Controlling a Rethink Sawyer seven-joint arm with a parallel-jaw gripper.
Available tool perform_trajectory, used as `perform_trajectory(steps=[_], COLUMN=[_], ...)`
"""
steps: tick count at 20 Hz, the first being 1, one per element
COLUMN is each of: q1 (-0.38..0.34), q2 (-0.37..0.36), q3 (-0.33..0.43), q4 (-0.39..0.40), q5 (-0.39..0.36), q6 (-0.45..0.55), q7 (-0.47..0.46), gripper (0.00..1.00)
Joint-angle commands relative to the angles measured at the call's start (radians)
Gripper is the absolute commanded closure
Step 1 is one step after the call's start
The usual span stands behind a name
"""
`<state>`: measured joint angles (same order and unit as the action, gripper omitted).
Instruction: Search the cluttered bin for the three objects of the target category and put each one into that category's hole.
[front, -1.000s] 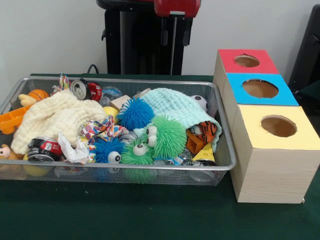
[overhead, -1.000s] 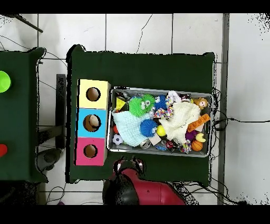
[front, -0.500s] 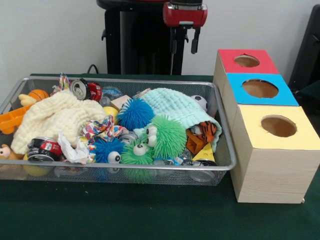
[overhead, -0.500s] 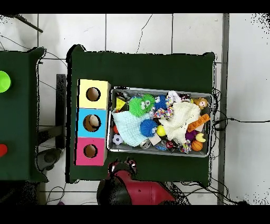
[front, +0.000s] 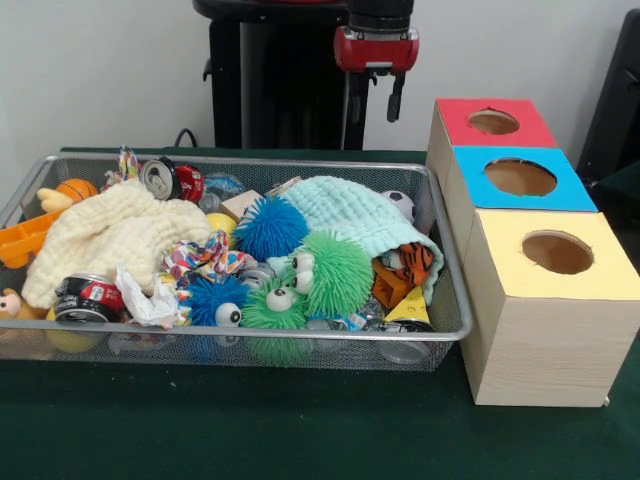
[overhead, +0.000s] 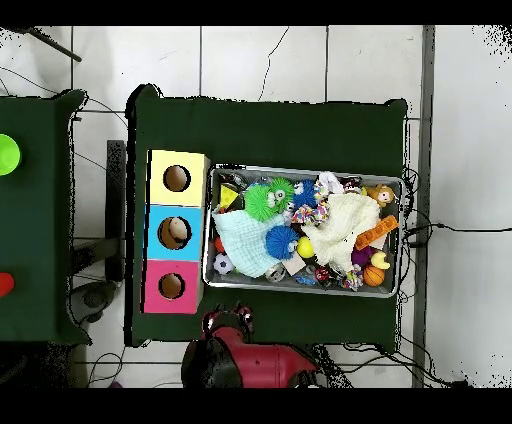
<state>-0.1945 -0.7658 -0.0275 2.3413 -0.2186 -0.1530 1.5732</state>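
Arm: my gripper (front: 376, 98) hangs above the table's (front: 300, 440) far edge, behind the wire bin (front: 440, 300), near the red box (front: 490, 122).
Pincer: fingers apart, empty.
Targets: category unclear; bin is packed with spiky balls (front: 335, 270), cans (front: 172, 180), cloths (front: 110, 235).
Surface: dark green cloth; tiled floor (overhead: 260, 60).

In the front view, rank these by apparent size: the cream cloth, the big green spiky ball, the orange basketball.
1. Cream cloth, by far the largest.
2. Big green spiky ball.
3. Orange basketball, smallest, though it sits farther back and is partly hidden.
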Motion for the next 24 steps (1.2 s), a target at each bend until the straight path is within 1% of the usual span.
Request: perform_trajectory(steps=[1, 4, 6, 14, 24], q1=[0.021, 0.028, 0.036, 0.064, 0.037], q2=[0.155, 0.219, 0.248, 0.329, 0.44], q3=[-0.023, -0.03, -0.036, -0.052, -0.037], q4=[-0.026, -0.038, -0.046, -0.08, -0.146], q5=[-0.01, -0.012, -0.006, 0.027, 0.026], q6=[-0.184, -0.247, -0.275, -0.339, -0.406], q7=[0.224, 0.228, 0.228, 0.224, 0.234], gripper=[0.0, 0.0, 0.0, 0.0, 0.0])
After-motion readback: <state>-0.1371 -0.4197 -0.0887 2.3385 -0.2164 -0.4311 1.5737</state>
